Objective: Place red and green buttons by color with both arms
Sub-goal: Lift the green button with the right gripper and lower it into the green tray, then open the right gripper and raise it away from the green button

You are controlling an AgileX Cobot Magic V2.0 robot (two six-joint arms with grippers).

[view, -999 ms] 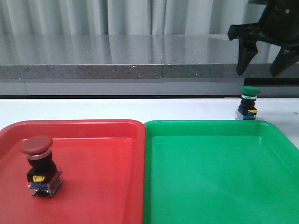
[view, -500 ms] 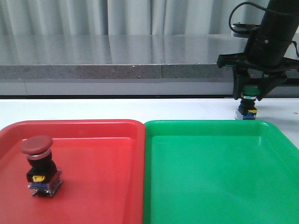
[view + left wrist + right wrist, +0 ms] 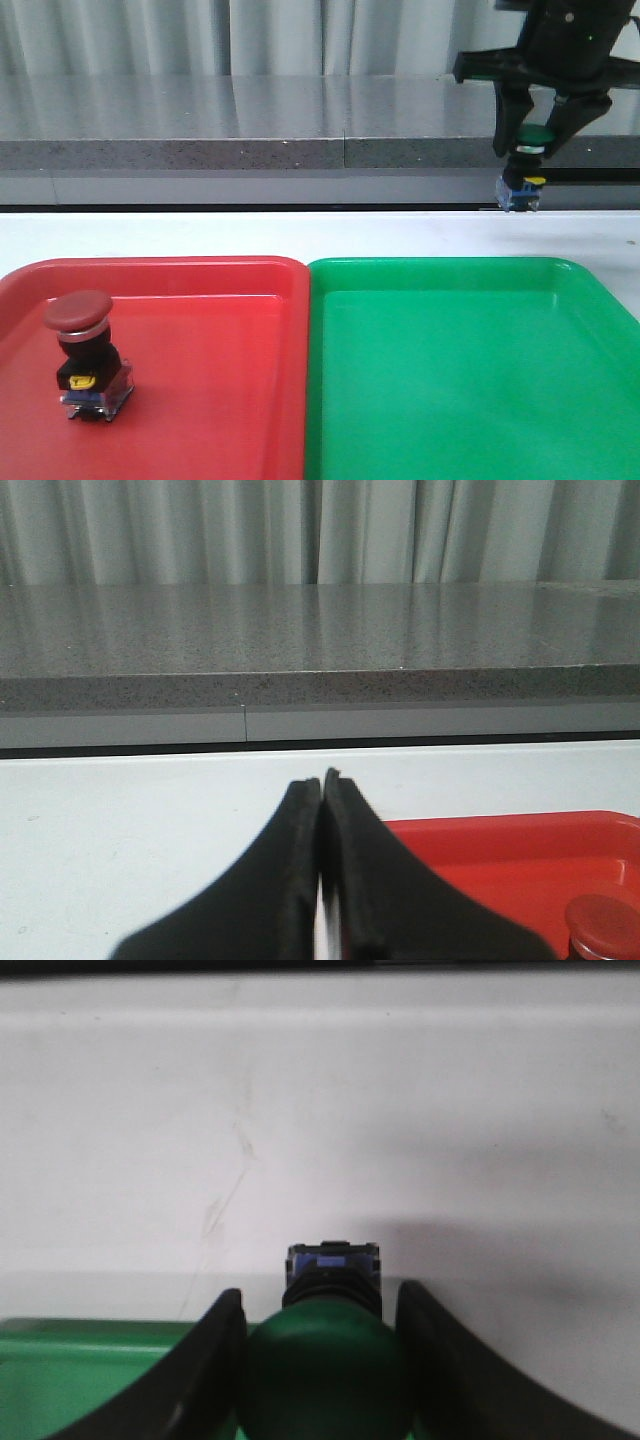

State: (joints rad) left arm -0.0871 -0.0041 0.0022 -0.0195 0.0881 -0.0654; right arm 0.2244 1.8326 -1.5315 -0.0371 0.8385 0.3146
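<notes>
The red button (image 3: 85, 355) stands upright in the red tray (image 3: 220, 400), left of its middle; its cap shows in the left wrist view (image 3: 603, 927). My right gripper (image 3: 532, 148) is shut on the green button (image 3: 524, 170) by its cap and holds it in the air above the white table, behind the green tray (image 3: 460, 380). In the right wrist view the green cap (image 3: 325, 1365) fills the gap between the fingers (image 3: 215, 1360). My left gripper (image 3: 322, 780) is shut and empty, well above the table beside the red tray (image 3: 500, 855).
A grey stone ledge (image 3: 250, 120) and a curtain run along the back. The white table (image 3: 250, 235) lies between the trays and the ledge. The two trays sit side by side at the front.
My right gripper came down over the green button, closed on its cap and lifted it off the table. The red button and the left gripper have not moved.
</notes>
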